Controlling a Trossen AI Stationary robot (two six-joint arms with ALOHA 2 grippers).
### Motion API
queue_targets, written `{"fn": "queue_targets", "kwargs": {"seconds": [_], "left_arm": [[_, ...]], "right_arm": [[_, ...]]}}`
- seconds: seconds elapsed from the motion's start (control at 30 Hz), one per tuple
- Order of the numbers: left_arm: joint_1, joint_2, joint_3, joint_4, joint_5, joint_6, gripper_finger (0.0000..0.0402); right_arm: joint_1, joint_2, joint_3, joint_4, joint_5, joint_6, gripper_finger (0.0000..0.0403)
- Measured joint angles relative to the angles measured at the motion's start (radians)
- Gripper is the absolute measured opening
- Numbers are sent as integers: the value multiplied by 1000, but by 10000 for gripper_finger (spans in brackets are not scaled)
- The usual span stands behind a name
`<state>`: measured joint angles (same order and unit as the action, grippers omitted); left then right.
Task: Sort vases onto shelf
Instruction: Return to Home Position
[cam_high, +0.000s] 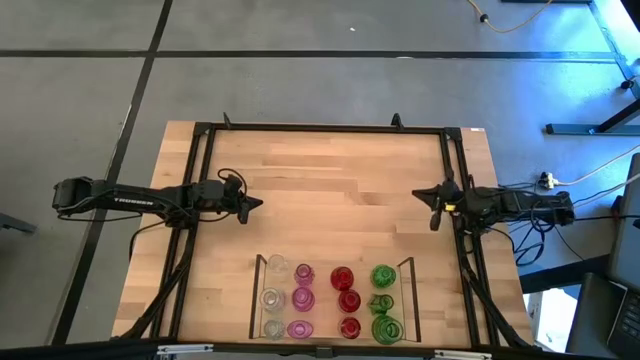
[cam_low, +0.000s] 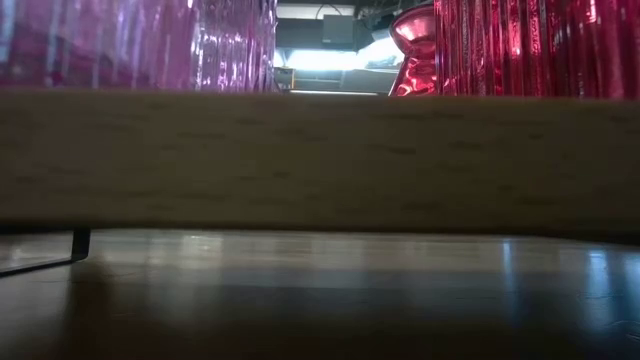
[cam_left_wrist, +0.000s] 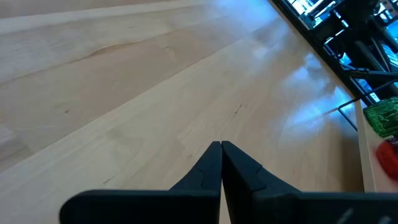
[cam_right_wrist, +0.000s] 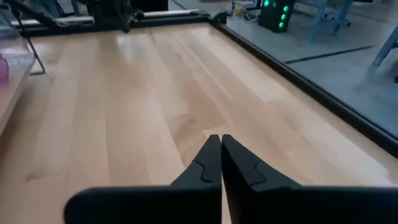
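The shelf (cam_high: 257, 296), a low frame with thin dark edges, sits at the table's near edge. In it stand four columns of vases: clear (cam_high: 272, 299), pink (cam_high: 303, 298), red (cam_high: 346, 300) and green (cam_high: 383, 301). The low view looks past the shelf's wooden edge (cam_low: 320, 160) at pink (cam_low: 130, 45) and red (cam_low: 540, 45) glass. My left gripper (cam_high: 258, 203) hovers over the table's left middle, shut (cam_left_wrist: 221, 145). My right gripper (cam_high: 420, 197) waits at the right middle, shut (cam_right_wrist: 220, 138). Neither is near the vases.
A larger black frame (cam_high: 320, 129) runs around the tabletop. Bare wood (cam_high: 330, 200) lies between the two grippers and the shelf. Cables (cam_high: 590, 175) and stands lie on the floor beyond the table's right edge.
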<state>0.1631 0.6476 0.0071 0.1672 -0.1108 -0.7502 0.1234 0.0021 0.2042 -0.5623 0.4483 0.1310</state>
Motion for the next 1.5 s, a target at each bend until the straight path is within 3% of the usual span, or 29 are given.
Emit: {"fn": "queue_targets", "kwargs": {"seconds": [1.5], "left_arm": [[0, 0, 0, 0, 0, 0, 0]], "right_arm": [[0, 1, -3, -1, -14, 2, 0]]}}
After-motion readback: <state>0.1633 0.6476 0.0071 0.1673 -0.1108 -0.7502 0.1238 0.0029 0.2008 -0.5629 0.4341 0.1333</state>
